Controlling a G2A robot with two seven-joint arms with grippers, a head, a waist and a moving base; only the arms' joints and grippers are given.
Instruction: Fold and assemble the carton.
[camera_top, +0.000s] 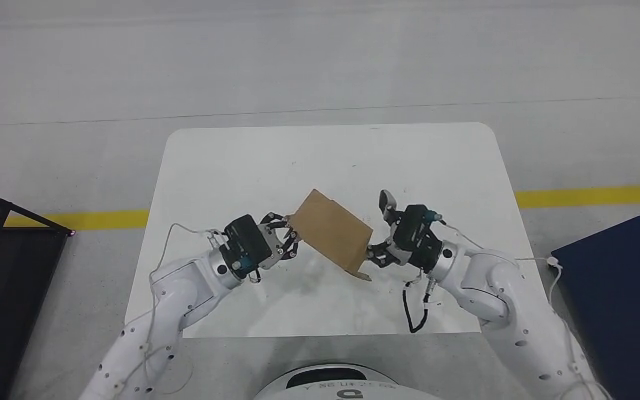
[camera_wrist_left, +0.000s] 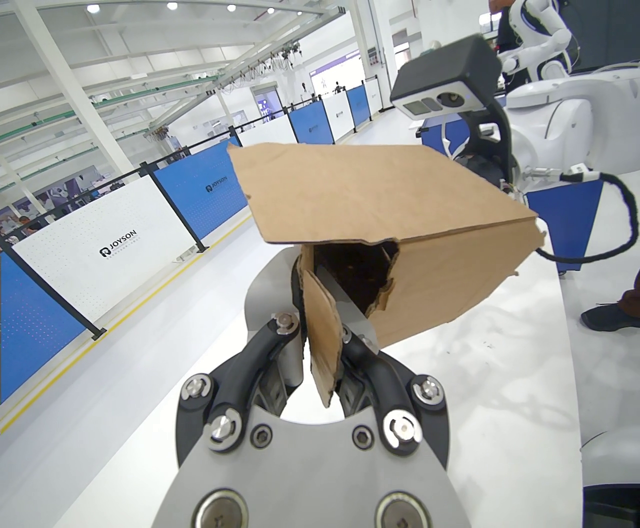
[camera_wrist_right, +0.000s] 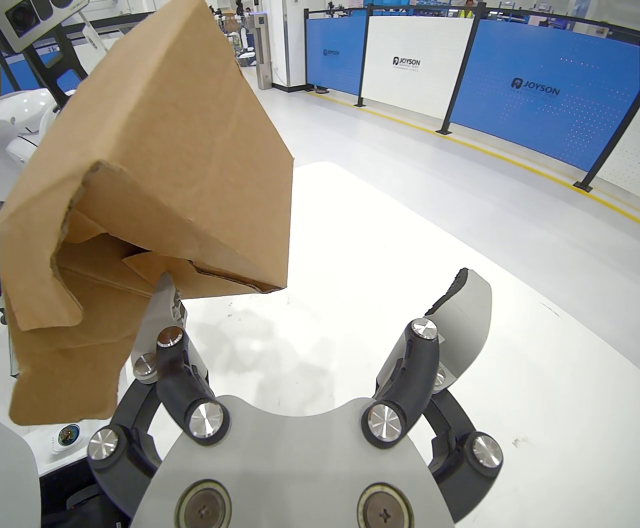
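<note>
**Position.** In the top view the carton (camera_top: 333, 232) is at frame centre, held off the table (camera_top: 200, 170) between the two arms. The left gripper (camera_top: 285, 245) meets it at centre left and the right gripper (camera_top: 378, 232) at centre right.

**Tool state.**
- Left gripper (camera_wrist_left: 322, 340): jaws drawn together and clamped on one end flap (camera_wrist_left: 320, 330) of the carton (camera_wrist_left: 390, 210). This grip carries the load.
- Right gripper (camera_wrist_right: 315, 295): jaws spread wide and holding nothing. One finger (camera_wrist_right: 166, 300) rests against the folded inner flaps at the mouth of the carton (camera_wrist_right: 165, 150). The other finger (camera_wrist_right: 465, 300) stands free over the table.

**Orientation.** In the top view the long axis runs from centre left down towards lower right, roughly from one gripper to the other. One broad panel faces up. Each open end points at the gripper nearest it.

**Step in hand (judgement).** The body appears already opened into a tube, and the end flaps are not closed. The work is at the right-hand end, where the flaps are being folded in.

**Next move (judgement).**
1. Hold the left clamp firm so the tube cannot twist.
2. Press the right finger inward along the long axis to seat the flap.
3. Watch for the tube skewing, or for tearing at the ragged edge of the clamped flap.
</note>
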